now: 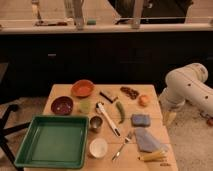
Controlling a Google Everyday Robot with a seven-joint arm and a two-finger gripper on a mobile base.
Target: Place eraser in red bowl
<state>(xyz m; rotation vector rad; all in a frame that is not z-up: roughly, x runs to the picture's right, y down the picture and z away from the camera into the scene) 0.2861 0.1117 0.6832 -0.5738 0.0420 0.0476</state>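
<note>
**A:** Where is the eraser [108, 96] to be found?

**B:** It is seen lying flat toward the far side of the table [61, 90]. Taking twelve as the far edge, it sits at about four o'clock from the red bowl [82, 88], near it but apart. A white-handled utensil [109, 119] is laid at six o'clock from the eraser, and a green pod [120, 111] at five.

**A:** And the gripper [170, 118]?

**B:** It is hung off the table's right edge, at about four o'clock from the eraser and well apart. Its jaws are spread wide and nothing is held.

**A:** How is the reach best made?

**B:** The eraser should probably be approached from above, with the jaws set across its narrow width so that pod and utensil are not brushed. The maroon bowl [62, 105], at eight o'clock from the red one, is not to be mistaken for the target.
</note>
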